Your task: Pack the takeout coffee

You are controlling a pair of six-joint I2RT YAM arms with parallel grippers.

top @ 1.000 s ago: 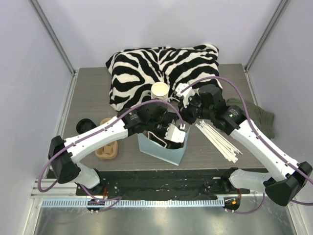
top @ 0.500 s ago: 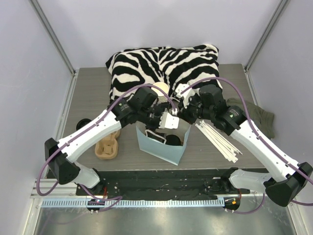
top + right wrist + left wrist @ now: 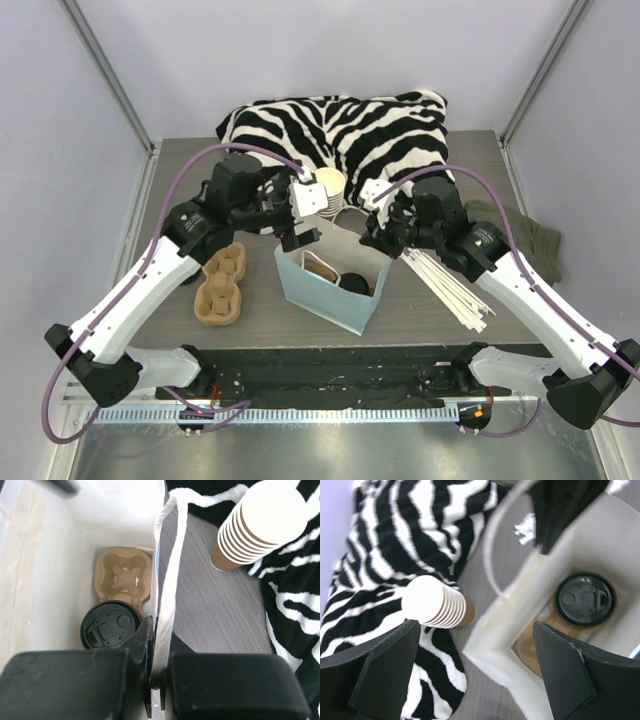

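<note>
Grey table [image 3: 180, 170], zebra-print cushion [image 3: 340, 130] at frame top. Frame centre: paper bag [image 3: 320, 295], takeout coffee [image 3: 110, 627] inside, seated in cardboard carrier [image 3: 122, 575]. Bag's upper-right rim pinched by right gripper [image 3: 157, 672]. Upper left of bag, left gripper [image 3: 303, 215] spread wide, empty, near cup stack [image 3: 328, 190].

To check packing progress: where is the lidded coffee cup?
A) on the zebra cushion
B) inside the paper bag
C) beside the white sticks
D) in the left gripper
B: the lidded coffee cup sits in the cardboard carrier inside the paper bag.
</note>
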